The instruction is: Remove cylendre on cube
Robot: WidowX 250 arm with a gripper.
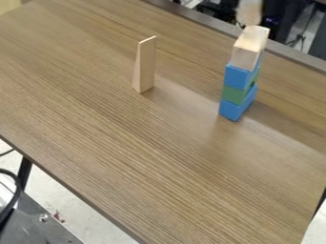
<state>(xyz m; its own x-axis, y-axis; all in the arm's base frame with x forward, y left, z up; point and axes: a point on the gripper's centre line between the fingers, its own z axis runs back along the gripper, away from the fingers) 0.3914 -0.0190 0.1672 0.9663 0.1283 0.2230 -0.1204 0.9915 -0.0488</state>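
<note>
Carefully now: your likely cylinder (249, 12), pale and blurred, shows just above wooden block (249, 45) on blue-green stack (234, 94) near far edge of desk (127, 152). You cannot tell whether fingers are open or closed. Once sure of a square grip on cylinder, carry it clear and set it down, sparing stack.

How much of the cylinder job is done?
None that I can be sure of. A pale shape shows just above the wooden block that tops the blue and green blocks. It may be the cylinder; if so, carrying it clear and setting it down is left to do. I can't tell whether anything is being held.
</note>
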